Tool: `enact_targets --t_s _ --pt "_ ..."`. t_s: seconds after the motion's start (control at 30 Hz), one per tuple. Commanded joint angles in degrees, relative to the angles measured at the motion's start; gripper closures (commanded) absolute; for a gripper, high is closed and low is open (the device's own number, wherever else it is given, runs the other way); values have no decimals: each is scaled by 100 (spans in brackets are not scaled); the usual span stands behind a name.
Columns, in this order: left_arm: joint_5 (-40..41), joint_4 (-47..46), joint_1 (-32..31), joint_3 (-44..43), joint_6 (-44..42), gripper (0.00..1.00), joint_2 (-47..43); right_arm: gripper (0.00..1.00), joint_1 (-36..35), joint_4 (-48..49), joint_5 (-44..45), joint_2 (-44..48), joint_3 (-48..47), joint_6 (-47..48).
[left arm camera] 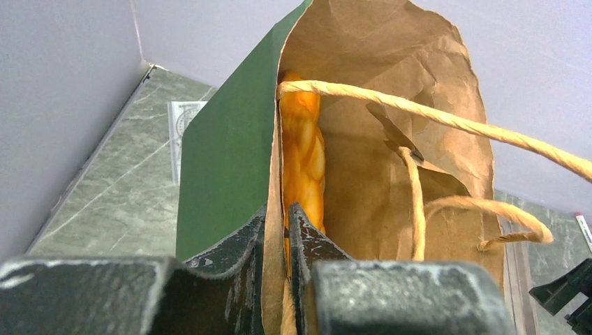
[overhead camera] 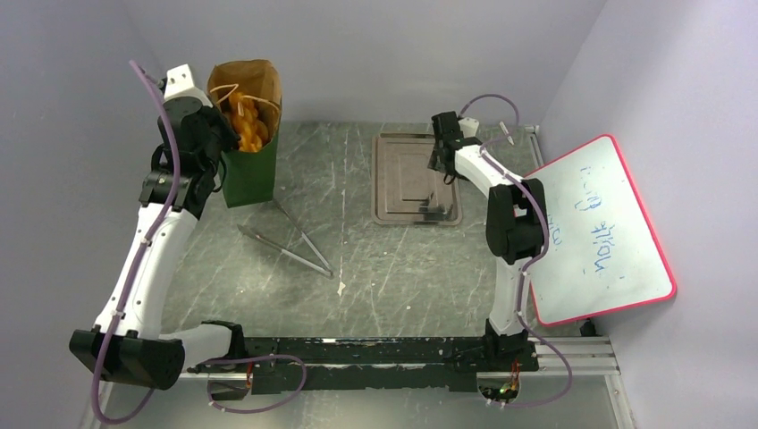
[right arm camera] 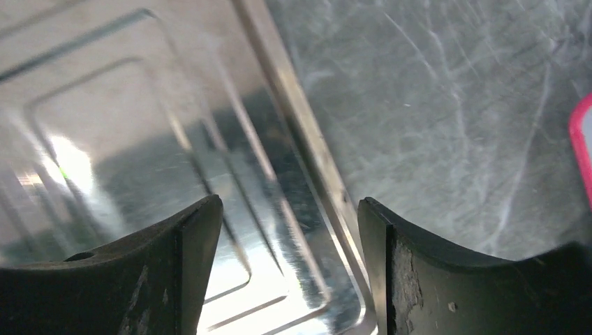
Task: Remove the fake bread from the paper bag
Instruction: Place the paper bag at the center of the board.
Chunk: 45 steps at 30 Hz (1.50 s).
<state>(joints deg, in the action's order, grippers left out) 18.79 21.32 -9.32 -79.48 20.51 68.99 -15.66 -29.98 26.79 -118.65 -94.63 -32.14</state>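
- The left arm (overhead camera: 147,259) reaches up the left side of the tabletop (overhead camera: 402,277) to the far left corner.
- The left end effector (overhead camera: 213,136) sits at the bag's near left rim. From the wrist view, the left end effector (left arm camera: 286,230) is pressed together on the bag's wall, with brown paper pinched between its two fingers.
- The bag (overhead camera: 250,170) is held up off the tabletop in that corner with its mouth open. It is green outside and brown inside (left arm camera: 377,160).
- The bread (overhead camera: 246,121) is inside the bag, an orange heap showing through the mouth. Up close, one long orange piece (left arm camera: 304,153) stands against the inner wall just past the fingers.
- A tan cord handle (left arm camera: 433,115) crosses the open mouth, and a second one (left arm camera: 489,209) curls lower down.
- Metal tongs (overhead camera: 290,243) lie flat on the tabletop, right of the bag and nearer the front.
- A grey tray (overhead camera: 402,192) lies flat at the middle back.
- The right end effector (overhead camera: 442,152) hangs over the tray's right side. In its own camera, the right end effector (right arm camera: 290,230) is spread wide with nothing between the fingers, and the tray's rim (right arm camera: 300,139) runs below.
- A whiteboard (overhead camera: 599,232) with a pink rim and blue scribbles sits tilted at the far right.
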Motion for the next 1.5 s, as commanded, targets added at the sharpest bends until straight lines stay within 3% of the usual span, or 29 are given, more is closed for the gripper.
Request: enact_targets --t_s 0.0,0.33,0.4,0.5,0.6,0.83,1.1,1.47 --pt "-126 -299 -26 63 220 93 -343 28 208 148 35 71 465 489" --pt "83 184 -26 98 -442 93 -651 35 452 841 -640 -22 1216 530" --pt "198 312 -26 66 -480 93 -724 43 483 842 -788 -102 1242 485" --pt "284 456 -26 86 -450 93 -843 68 591 702 -1020 -216 1284 315" --pt "309 598 -24 86 -360 93 -914 84 654 556 -1243 -286 1380 59" --pt "439 950 -26 17 -197 93 -1008 100 687 536 -2046 -232 1743 -1105" --pt "351 1073 -26 33 -137 93 -1030 100 688 574 -2603 -118 2208 -2965" --pt "423 1239 -32 70 -150 93 -1087 100 494 527 -2152 587 3103 -5222"
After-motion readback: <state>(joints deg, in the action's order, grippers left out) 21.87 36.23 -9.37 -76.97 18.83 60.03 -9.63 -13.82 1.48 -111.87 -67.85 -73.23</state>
